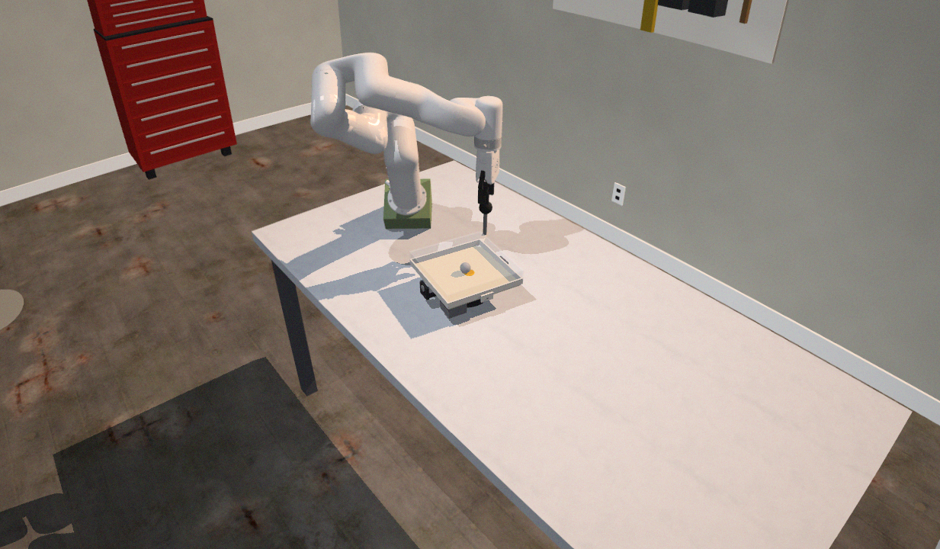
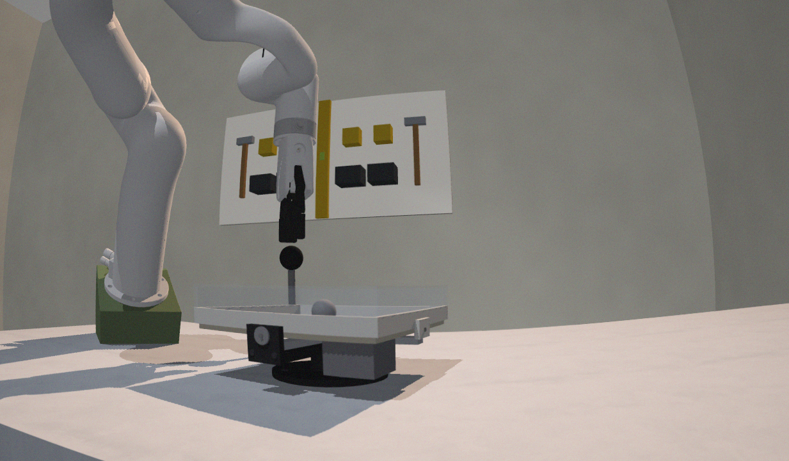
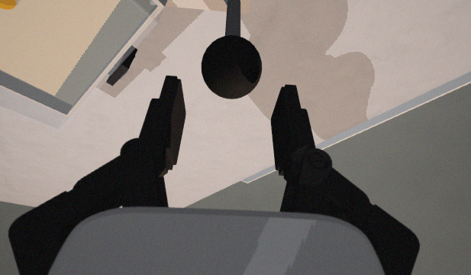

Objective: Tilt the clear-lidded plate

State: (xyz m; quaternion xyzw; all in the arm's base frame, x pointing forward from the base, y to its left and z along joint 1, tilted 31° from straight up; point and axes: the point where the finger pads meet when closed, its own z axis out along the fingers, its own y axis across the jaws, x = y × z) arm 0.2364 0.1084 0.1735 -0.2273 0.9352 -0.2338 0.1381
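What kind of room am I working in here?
Probably a workshop or garage: a red metal drawer tool chest stands by the wall, a white tool board with hammers hangs behind the long white work table, and the floor is stained.

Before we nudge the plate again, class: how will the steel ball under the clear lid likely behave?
The steel ball is round on a smooth floor, so it probably rolls at a slight tilt. It likely overshoots the orange spot easily. The plate's raised walls should contain it.
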